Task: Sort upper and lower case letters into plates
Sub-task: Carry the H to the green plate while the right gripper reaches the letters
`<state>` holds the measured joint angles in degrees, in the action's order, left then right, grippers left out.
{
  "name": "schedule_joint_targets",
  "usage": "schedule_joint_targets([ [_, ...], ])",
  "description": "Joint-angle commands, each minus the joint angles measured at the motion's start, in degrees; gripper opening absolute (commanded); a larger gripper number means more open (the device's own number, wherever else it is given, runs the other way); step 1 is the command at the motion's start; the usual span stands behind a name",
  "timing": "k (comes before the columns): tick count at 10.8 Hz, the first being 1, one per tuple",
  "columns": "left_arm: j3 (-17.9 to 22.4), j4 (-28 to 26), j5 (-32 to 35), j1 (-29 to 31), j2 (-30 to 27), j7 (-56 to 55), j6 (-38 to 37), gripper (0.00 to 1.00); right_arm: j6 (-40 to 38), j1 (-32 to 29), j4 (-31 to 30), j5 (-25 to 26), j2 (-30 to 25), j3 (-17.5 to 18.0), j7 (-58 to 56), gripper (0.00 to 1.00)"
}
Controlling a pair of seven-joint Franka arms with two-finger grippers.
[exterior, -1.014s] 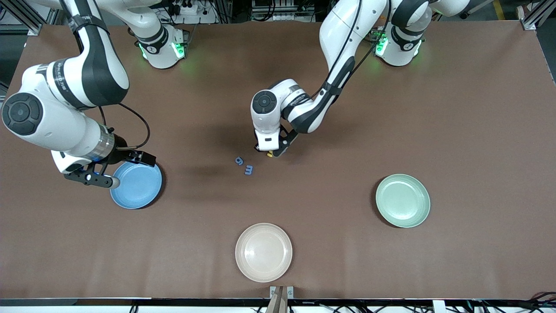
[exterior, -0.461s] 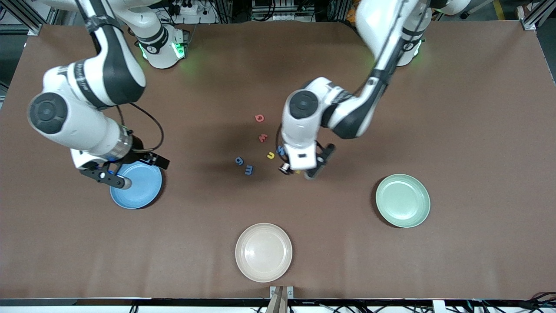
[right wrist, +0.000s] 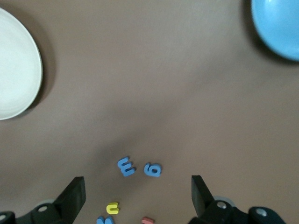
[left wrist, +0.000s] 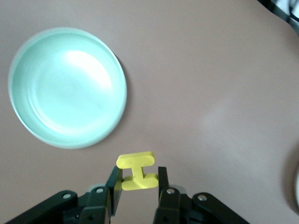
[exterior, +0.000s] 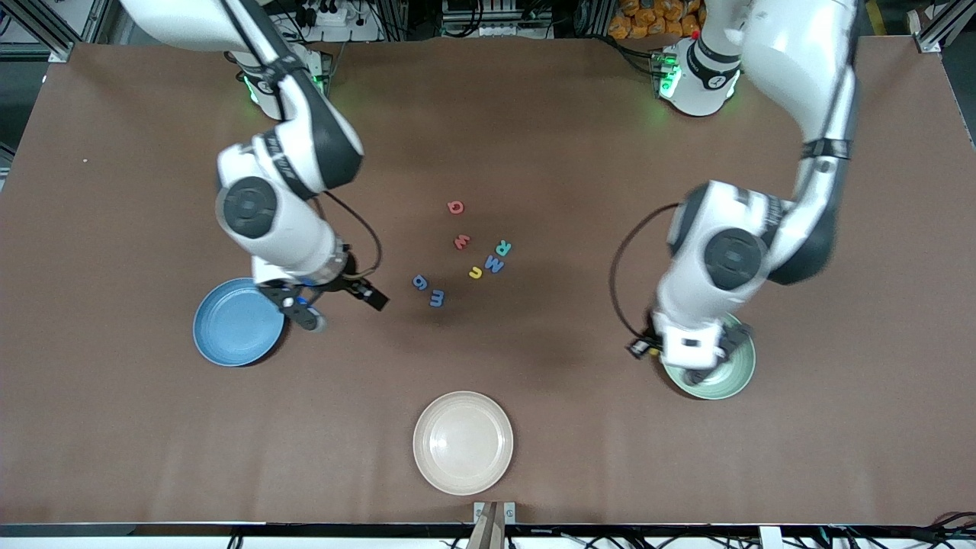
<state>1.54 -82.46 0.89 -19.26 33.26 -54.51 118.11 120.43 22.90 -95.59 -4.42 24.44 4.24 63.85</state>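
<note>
My left gripper [exterior: 690, 372] hangs over the rim of the mint green plate [exterior: 736, 372], shut on a yellow letter [left wrist: 136, 171]. That plate [left wrist: 67, 86] shows bare in the left wrist view. My right gripper [exterior: 305, 314] stands open with nothing in it, over the table between the light blue plate [exterior: 229, 328] and the loose letters. On the table lie a red Q [exterior: 455, 207], a red w [exterior: 461, 242], a teal R [exterior: 503, 247], a blue M [exterior: 494, 264], a yellow n [exterior: 475, 272], a blue g [exterior: 419, 282] and a blue m [exterior: 436, 298].
A cream-beige plate [exterior: 463, 442] sits near the table's front edge, nearer to the front camera than the letters. The right wrist view catches its rim [right wrist: 18, 70] and the light blue plate's rim [right wrist: 280, 28].
My left arm has lifted the yellow letter from the cluster and carried it to the mint green plate. My right gripper has moved off the light blue plate toward the letters.
</note>
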Motion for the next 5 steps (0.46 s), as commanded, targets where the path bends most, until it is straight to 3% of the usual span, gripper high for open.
schedule_joint_targets([
  [1,-0.92,-2.61,0.25,4.74,0.30,9.91,-0.25,0.00,3.04,4.15,1.19,-0.24,3.67,-0.38,11.85,1.00],
  [4,-0.92,-3.50,0.25,8.97,4.08,18.19,0.19,0.03,7.61,9.77,1.19,0.20,8.67,-0.55,30.55,1.00],
  [5,-0.92,-3.76,0.34,9.93,5.22,20.47,0.80,0.17,11.72,11.71,1.19,1.94,11.13,-0.55,37.24,1.00],
])
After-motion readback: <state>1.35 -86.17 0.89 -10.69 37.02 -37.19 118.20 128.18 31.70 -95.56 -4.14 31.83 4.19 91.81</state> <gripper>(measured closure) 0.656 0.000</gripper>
